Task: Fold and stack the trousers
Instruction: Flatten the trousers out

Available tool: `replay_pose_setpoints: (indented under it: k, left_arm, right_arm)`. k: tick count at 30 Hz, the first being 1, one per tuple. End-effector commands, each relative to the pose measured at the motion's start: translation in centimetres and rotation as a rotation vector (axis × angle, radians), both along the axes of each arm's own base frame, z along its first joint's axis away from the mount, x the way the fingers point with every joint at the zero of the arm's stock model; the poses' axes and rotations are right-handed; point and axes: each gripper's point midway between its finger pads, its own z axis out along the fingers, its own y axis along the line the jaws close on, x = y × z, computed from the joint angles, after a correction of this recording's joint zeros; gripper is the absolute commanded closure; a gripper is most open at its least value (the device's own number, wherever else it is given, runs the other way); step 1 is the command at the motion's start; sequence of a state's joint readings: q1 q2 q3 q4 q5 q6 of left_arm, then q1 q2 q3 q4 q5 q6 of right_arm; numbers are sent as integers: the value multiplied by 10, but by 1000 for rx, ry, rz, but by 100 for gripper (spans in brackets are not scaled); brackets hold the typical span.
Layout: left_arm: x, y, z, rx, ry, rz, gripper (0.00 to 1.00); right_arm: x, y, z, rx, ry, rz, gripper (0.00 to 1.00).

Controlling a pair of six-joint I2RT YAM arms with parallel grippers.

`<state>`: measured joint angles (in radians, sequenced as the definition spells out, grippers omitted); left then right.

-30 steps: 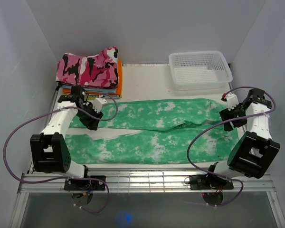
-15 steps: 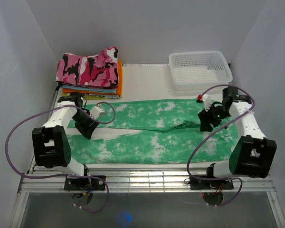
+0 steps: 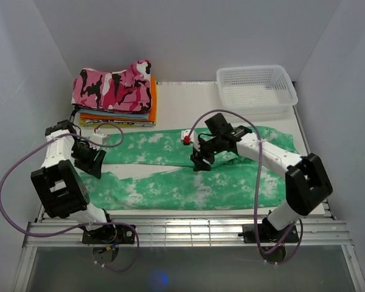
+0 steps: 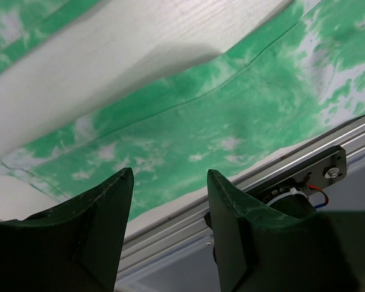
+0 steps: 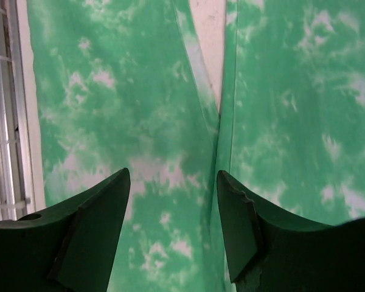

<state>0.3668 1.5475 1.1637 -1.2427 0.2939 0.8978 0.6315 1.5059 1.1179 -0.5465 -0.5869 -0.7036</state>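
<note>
The mint green and white blotched trousers (image 3: 188, 182) lie flat across the table, both legs running left, waist at the right. My left gripper (image 3: 92, 165) is open and empty above the left end of the near leg (image 4: 219, 121). My right gripper (image 3: 199, 163) is open and empty over the middle of the trousers, where the two legs meet (image 5: 219, 121). The wrist views show fabric between both pairs of jaws, with nothing held.
A stack of folded clothes, with the pink camouflage garment (image 3: 115, 85) on top of orange ones, stands at the back left. A white mesh basket (image 3: 255, 88) stands at the back right. The table's metal front rail (image 3: 188, 228) runs along the near edge.
My right arm has swung far left, from the waist end to the middle of the trousers. My left gripper has drawn back leftward toward the leg ends.
</note>
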Motion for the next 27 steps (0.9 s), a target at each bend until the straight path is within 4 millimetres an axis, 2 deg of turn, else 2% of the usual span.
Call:
replay_pose_setpoints:
  k: [1, 6, 11, 14, 17, 20, 24, 27]
  left_arm:
    - [-15, 12, 4, 26, -9, 89, 37]
    - [-22, 46, 1, 88, -19, 258, 37]
    - [-27, 78, -5, 126, -24, 424, 36]
    - [-27, 85, -12, 116, -29, 463, 36]
    - [-19, 86, -18, 97, -61, 469, 35]
    - [-3, 92, -21, 92, -116, 470, 35]
    - [18, 106, -27, 104, -176, 459, 35]
    - [26, 115, -37, 116, -164, 472, 35]
  right_arm:
    - [18, 49, 7, 62, -63, 28, 35]
    - [15, 79, -22, 23, -41, 79, 30]
    - [7, 101, -38, 16, -41, 123, 27]
    - [3, 108, -53, -12, -43, 145, 25]
    - [3, 113, -74, -46, -38, 156, 25]
    - [5, 117, -85, -66, -44, 156, 28]
    - [8, 121, -96, -84, -64, 155, 30]
    - [16, 123, -103, -97, -93, 132, 31]
